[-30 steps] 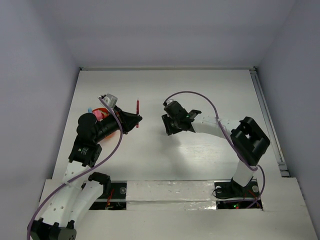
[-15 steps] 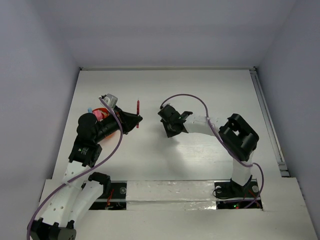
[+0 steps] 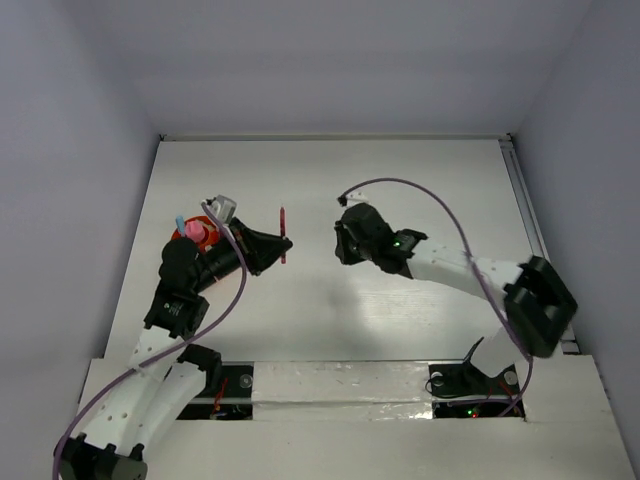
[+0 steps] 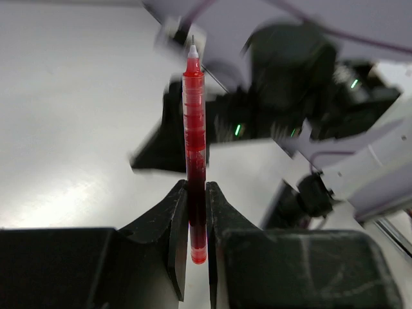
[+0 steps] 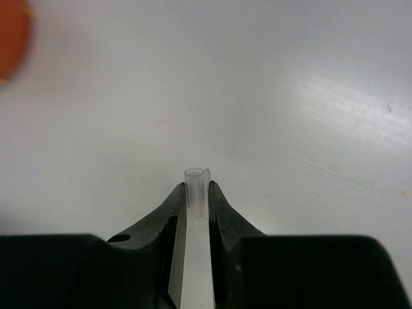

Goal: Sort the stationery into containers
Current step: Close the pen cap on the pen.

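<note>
— How does the left arm (image 3: 190, 270) sit?
— It climbs from the near left corner of the tabletop (image 3: 330, 180), elbow bent, forearm angled right toward the tabletop's middle. The left gripper (image 3: 281, 241) is clamped on a red pen (image 4: 195, 129), jaws tight on the barrel near one end.
— And the right arm (image 3: 460, 270)?
— It makes a long, low reach leftward from the tabletop's near right corner. The right gripper (image 5: 196, 196) pinches a clear tube (image 5: 194, 270) at its fingertips. The two grippers face each other over the tabletop's middle, apart
</note>
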Controlling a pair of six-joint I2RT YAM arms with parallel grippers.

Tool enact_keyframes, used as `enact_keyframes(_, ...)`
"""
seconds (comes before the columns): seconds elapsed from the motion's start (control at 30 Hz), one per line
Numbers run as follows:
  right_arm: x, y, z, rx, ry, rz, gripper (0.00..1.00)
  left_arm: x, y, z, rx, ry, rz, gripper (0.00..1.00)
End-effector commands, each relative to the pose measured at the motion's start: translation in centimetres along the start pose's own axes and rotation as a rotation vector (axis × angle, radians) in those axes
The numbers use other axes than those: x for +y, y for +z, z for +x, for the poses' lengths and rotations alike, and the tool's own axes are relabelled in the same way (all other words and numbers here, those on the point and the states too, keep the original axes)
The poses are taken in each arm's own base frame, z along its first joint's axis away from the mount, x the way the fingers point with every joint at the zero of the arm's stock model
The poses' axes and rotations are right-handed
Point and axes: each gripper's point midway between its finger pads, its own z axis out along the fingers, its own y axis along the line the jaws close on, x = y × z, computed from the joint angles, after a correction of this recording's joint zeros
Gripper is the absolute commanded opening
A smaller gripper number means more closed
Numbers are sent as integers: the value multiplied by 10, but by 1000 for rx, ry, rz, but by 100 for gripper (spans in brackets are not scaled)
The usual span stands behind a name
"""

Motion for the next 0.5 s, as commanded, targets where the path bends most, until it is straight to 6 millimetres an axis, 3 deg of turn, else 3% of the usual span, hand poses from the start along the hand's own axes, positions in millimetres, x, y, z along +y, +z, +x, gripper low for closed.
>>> enact_keyframes(0.0,39,-65,-95,-374,84,-207,0,-31,1,14,-31,-68,121,0)
enact_keyframes(0.03,46,-92,-120,-482,115,-269,0,-38,0,14,-52,-65,134,0)
enact_keyframes(0.1,55,-114,-133,-547,146,-342,0,-38,3,23,-74,-73,111,0)
enact_keyframes(0.13,60,-131,-148,-621,168,-390,0,-50,4,29,-65,-75,145,0)
enact_keyframes(0.27,72,-185,-178,-795,209,-539,0,-40,20,49,-25,-78,102,0)
enact_keyframes(0.37,84,-207,-189,-857,216,-640,0,-40,28,52,-12,-66,107,0)
enact_keyframes(0.47,90,-213,-190,-859,221,-685,0,-41,30,44,-34,-40,107,0)
